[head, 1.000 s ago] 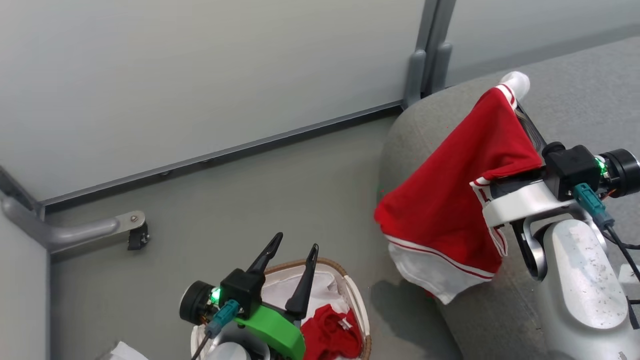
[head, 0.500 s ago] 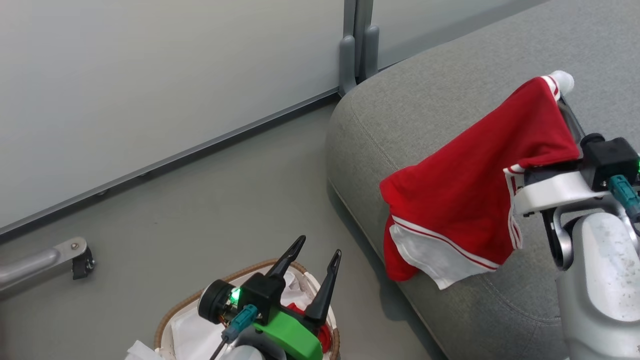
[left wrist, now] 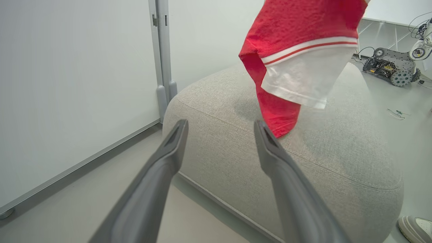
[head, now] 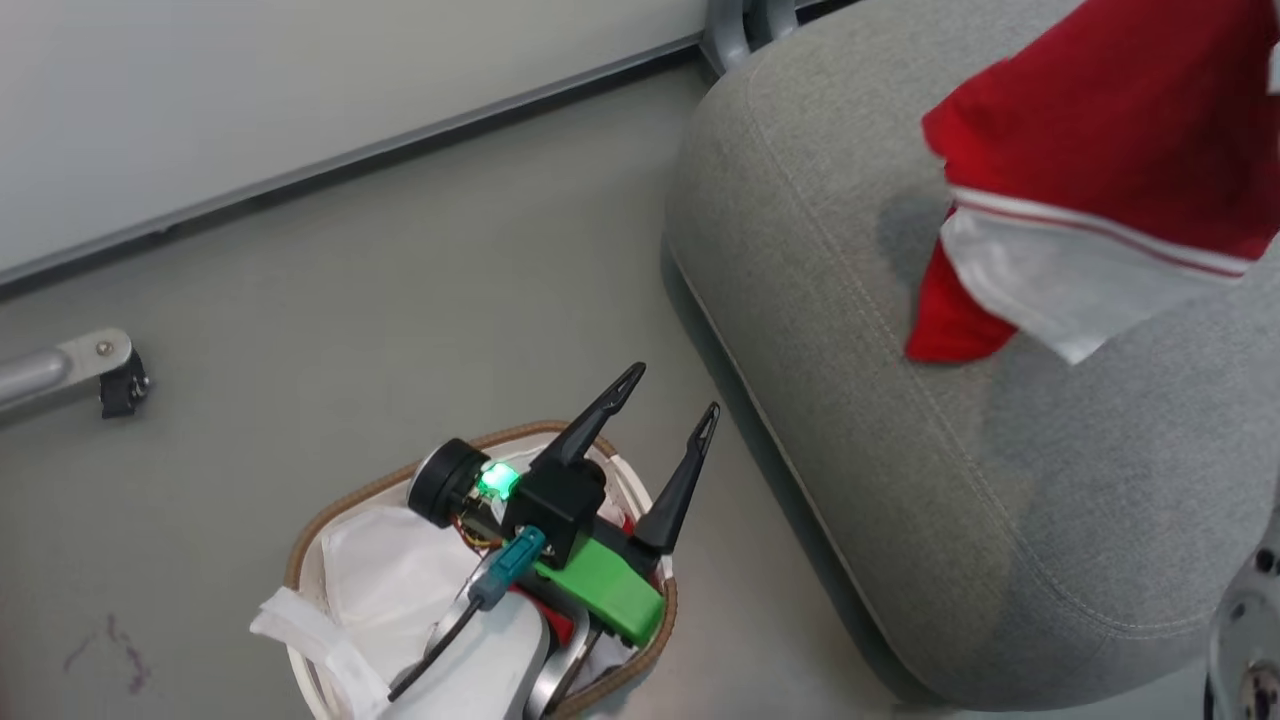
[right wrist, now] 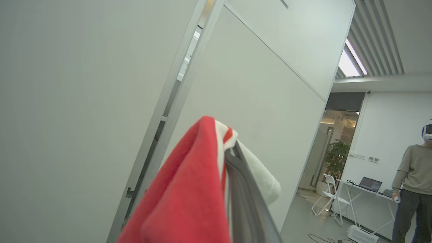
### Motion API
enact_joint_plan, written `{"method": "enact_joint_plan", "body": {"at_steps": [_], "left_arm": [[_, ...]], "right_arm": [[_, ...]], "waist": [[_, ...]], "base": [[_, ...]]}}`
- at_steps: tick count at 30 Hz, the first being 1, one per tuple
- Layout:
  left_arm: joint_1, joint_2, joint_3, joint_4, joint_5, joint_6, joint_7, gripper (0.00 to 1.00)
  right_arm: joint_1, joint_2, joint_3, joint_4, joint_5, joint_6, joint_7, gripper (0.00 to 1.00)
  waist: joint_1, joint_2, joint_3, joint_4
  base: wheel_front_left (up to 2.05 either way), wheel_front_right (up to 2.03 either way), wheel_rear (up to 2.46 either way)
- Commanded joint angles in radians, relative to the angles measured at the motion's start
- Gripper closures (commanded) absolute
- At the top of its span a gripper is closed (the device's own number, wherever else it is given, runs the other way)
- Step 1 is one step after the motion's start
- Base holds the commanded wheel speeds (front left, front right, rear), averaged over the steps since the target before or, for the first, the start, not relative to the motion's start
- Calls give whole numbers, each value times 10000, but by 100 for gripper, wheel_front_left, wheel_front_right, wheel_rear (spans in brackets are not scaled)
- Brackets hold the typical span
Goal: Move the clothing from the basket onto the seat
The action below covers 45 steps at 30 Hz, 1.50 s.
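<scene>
One piece of the clothing (head: 1100, 140), red with a white striped panel, hangs in the air over the grey seat (head: 850, 300). In the left wrist view the clothing's (left wrist: 297, 27) lowest red corner is at or just above the seat's (left wrist: 303, 168) top. My right gripper (right wrist: 231, 148) is shut on its striped edge (right wrist: 189, 189). My left gripper (head: 672, 392) stands open and empty above the basket (head: 330, 500), with its fingers (left wrist: 162, 162) pointing at the seat. Beneath that arm in the basket is a sliver of red (head: 558, 622).
A white strip on my left arm hangs over the basket's rim. A wall panel and its post (left wrist: 163, 60) stand behind the seat. A metal foot (head: 100, 365) lies on the floor at left. A shoe (left wrist: 415, 227) and a wheeled base (left wrist: 388, 65) are right of the seat. A person (right wrist: 413, 182) stands far off.
The head camera has swung down and right. The held garment has gone from the seat's front edge to over its top. My left gripper stays open above the basket.
</scene>
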Motion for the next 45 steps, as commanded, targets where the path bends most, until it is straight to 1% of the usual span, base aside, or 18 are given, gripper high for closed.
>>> {"method": "enact_joint_plan", "body": {"at_steps": [1, 4, 6, 9, 12, 15, 17, 23, 29, 32, 33, 34, 35, 36, 39, 43, 45], "left_arm": [[-317, 153, -10, -33, 136, -23, -10, 0], [-680, 232, -30, -68, 199, -24, -9, 0], [-859, 306, -13, -85, 233, -24, -9, 0], [-1092, 373, 108, -104, 306, -24, -9, 0], [-1314, 417, 246, -121, 442, -24, -9, 0], [-1475, 480, 363, -156, 589, -24, -9, 0], [-1536, 535, 501, -185, 677, -24, -9, 0], [-1505, 665, 718, -220, 800, -24, -9, 0], [-1411, 712, 839, -236, 843, -24, -9, 0], [-1399, 727, 856, -179, 861, -24, -9, 0], [-1404, 731, 862, -155, 862, -24, -9, 0], [-1407, 731, 858, -141, 859, -24, -9, 0], [-1413, 730, 853, -123, 850, -24, -9, 0], [-1416, 725, 847, -104, 840, -24, -9, 0], [-1390, 692, 834, -44, 783, -24, -9, 0], [-1327, 669, 838, -5, 682, -24, -9, 0], [-1280, 668, 891, -5, 649, -24, -9, 0]], "right_arm": [[-510, -284, -122, 164, -74, -14, -49, 100], [-1648, -841, -457, 579, -155, -14, -49, 100], [-2333, -1100, -782, 905, -198, -14, -49, 100], [-2975, -1304, -1025, 1455, -348, -14, -48, 100], [-3146, -1485, -1122, 2035, -683, -14, -37, 100], [-2874, -1353, -1408, 2423, -835, -14, -37, 100], [-2539, -1128, -1651, 2679, -920, -14, -35, 100], [-1661, -666, -2112, 3241, -1076, -14, -37, 100], [-941, -545, -2224, 3738, -1061, -14, -37, 100], [-672, -573, -2164, 3777, -1137, -14, -37, 100], [-556, -564, -2144, 3765, -1134, -14, -37, 95], [-486, -556, -2128, 3786, -1122, -14, -37, 82], [-418, -562, -2112, 3772, -1069, -14, -37, 11], [-340, -586, -2123, 3740, -1017, -14, -37, 0], [78, -587, -2172, 3590, -926, -14, -37, 0], [747, -685, -1921, 3393, -917, -14, -37, 0], [1154, -572, -1909, 3275, -785, -14, -37, 0]], "waist": [[-1, -1, 1485, 857], [-1, -1, 2099, 1078], [-1, -1, 2467, 1173], [-1, -1, 2993, 1271], [-1, -1, 3536, 1352], [-1, -1, 3990, 1409], [-1, -1, 4285, 1398], [-1, -1, 4735, 1315], [-1, -1, 4857, 1199], [-1, -1, 4835, 1129], [-1, -1, 4818, 1105], [-1, -1, 4803, 1089], [-1, -1, 4784, 1071], [-1, -1, 4765, 1058], [-1, -1, 4655, 1018], [-1, -1, 4449, 1001], [-1, -1, 4323, 978]], "base": [[0, 0, 0], [0, 0, 0], [0, 0, 0], [0, 0, 0], [0, 0, 0], [0, 0, 0], [0, 0, 0], [0, 0, 0], [0, 0, 0], [0, 0, 0], [0, 0, 0], [0, 0, 0], [0, 0, 0], [0, 0, 0], [0, 0, 0], [0, 0, 0], [0, 0, 0]]}}
